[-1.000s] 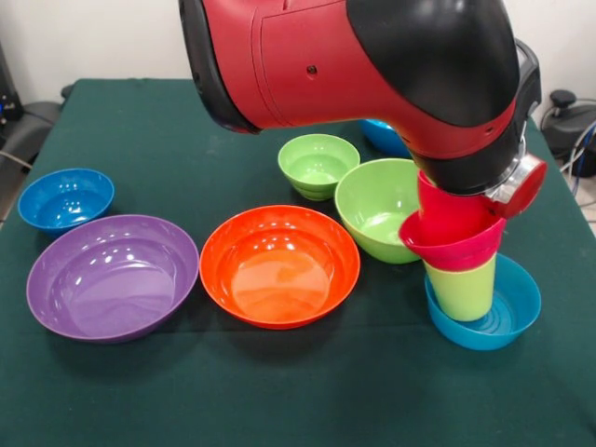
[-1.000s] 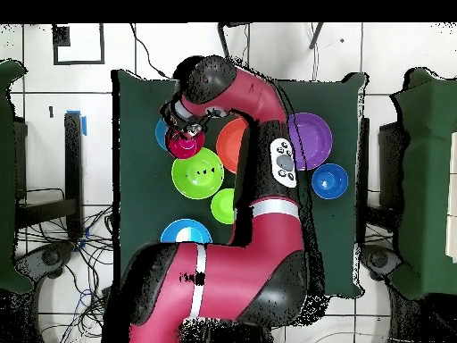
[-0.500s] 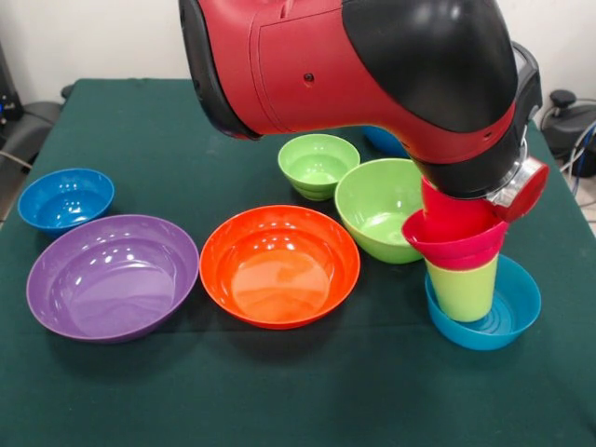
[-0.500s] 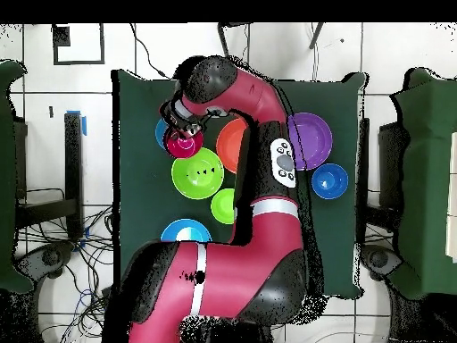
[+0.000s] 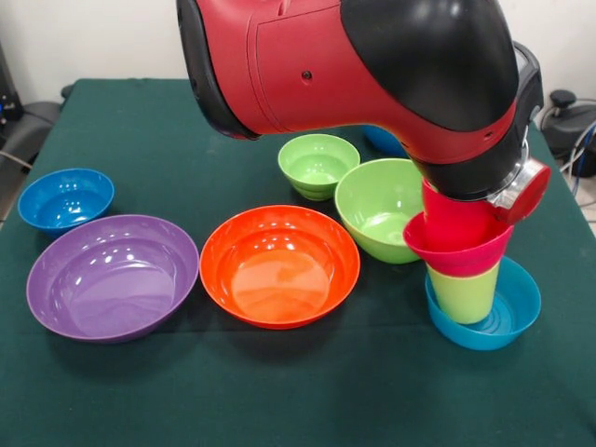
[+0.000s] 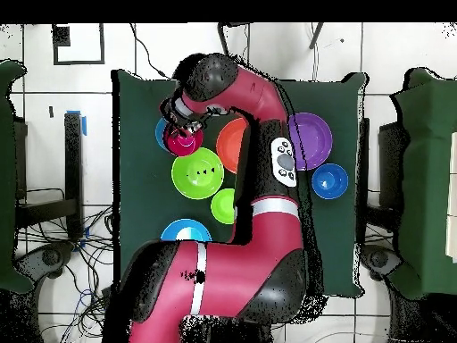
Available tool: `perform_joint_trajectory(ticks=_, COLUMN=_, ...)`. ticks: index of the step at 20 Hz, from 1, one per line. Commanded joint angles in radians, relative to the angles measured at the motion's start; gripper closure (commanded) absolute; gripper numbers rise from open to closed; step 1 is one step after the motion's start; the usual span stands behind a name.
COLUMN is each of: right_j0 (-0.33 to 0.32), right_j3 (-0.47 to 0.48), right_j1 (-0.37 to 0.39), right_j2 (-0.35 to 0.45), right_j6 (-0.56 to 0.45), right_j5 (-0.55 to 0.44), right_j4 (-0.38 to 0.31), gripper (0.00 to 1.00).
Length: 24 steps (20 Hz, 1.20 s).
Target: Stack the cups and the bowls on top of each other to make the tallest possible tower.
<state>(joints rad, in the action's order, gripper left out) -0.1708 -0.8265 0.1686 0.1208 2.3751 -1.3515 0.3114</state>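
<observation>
The tower stands at the right in the front view. From the bottom it is a teal-blue bowl (image 5: 494, 321), a lime-green cup (image 5: 463, 291), a small red bowl (image 5: 456, 250) and a red cup (image 5: 454, 212). The red cup's top runs up under the arm's black wrist (image 5: 466, 149), which hides my gripper there. From overhead, my gripper (image 6: 184, 135) sits right over the red cup (image 6: 185, 143), with the teal-blue bowl's rim (image 6: 161, 133) showing beside it. The red bowl rests level on the green cup.
A large lime bowl (image 5: 377, 209) stands just left of the tower, a small ribbed lime bowl (image 5: 318, 165) behind it. An orange bowl (image 5: 279, 265), a purple bowl (image 5: 112, 277) and a small blue bowl (image 5: 65, 197) lie further left. Another blue bowl (image 5: 382, 138) sits behind the arm.
The arm has shifted slightly right and down. The red bowl and red cup have barely moved over the green cup.
</observation>
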Motion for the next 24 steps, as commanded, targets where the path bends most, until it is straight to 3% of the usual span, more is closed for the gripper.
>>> perform_joint_trajectory(ticks=1, right_j0=-0.004, right_j3=0.017, right_j1=-0.001, right_j2=0.057, right_j6=0.067, right_j5=-0.033, right_j4=0.0, gripper=1.0)
perform_joint_trajectory(ticks=18, right_j0=-0.002, right_j3=-0.008, right_j1=0.009, right_j2=0.071, right_j6=0.058, right_j5=-0.023, right_j4=0.015, gripper=1.0)
perform_joint_trajectory(ticks=24, right_j0=-0.002, right_j3=0.027, right_j1=-0.007, right_j2=0.075, right_j6=0.067, right_j5=-0.047, right_j4=0.015, gripper=1.0)
